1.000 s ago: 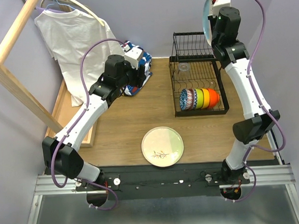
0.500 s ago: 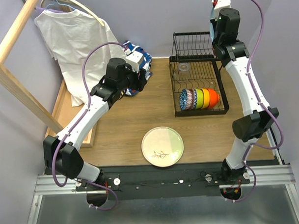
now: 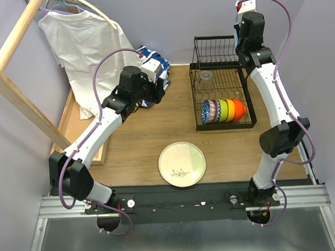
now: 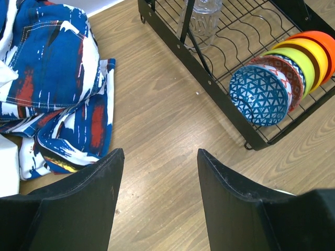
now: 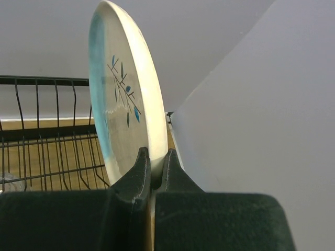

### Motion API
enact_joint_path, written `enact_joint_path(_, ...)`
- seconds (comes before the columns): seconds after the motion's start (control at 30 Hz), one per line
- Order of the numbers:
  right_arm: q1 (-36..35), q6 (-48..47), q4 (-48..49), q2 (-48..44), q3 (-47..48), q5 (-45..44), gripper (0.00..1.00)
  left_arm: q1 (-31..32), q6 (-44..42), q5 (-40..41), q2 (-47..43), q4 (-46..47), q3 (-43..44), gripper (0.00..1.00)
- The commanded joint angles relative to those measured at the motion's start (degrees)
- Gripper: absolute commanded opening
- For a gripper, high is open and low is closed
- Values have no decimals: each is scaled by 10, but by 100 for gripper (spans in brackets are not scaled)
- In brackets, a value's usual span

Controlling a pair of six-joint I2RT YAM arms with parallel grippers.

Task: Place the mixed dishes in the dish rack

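Plate with blue sprig stands upright, clamped at its rim by my right pincer near the rack; my left pincer hangs apart above the worktop.

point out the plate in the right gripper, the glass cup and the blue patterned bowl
plate (image 5: 121, 102): right wrist view, middle of its face, beside the leaf drawing
glass cup (image 4: 203, 22): left wrist view, its side wall
blue patterned bowl (image 4: 260, 95): left wrist view, middle of its outer side
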State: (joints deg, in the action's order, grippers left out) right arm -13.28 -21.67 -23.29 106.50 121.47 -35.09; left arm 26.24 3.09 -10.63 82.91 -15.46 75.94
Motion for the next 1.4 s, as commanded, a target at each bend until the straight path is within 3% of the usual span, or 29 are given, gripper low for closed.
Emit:
enact_joint_path(0.0,5,18,54,10,10,-44,0,-1,4,-11,-16,13,-10,67)
enact_joint_path(0.4,10,72,3,27,68,-80,1,-1,4,-11,-15,15,-16,67)
enact_joint_path(0.63,10,46,38,-11,7,-87,1,-1,20,-25,0,25,-11,67)
enact_joint_path(0.83,10,53,7,12,6,-54,1,0,19,-36,8,31,-12,69)
enact_joint_path(0.87,10,55,0,18,11,-51,9,-1,15,-39,8,32,-15,75)
enact_joint_path(0.93,10,61,-17,32,38,-32,39,-1,3,-61,9,38,-31,81)
enact_joint_path(1.03,10,68,-27,34,65,-6,53,-1,-24,-89,10,44,-61,84)
enact_joint_path(1.23,0,73,-117,28,155,25,63,0,-80,-162,22,43,-128,88)
enact_joint_path(1.37,-3,84,-127,-49,112,101,68,-1,-120,-218,52,18,-151,88)
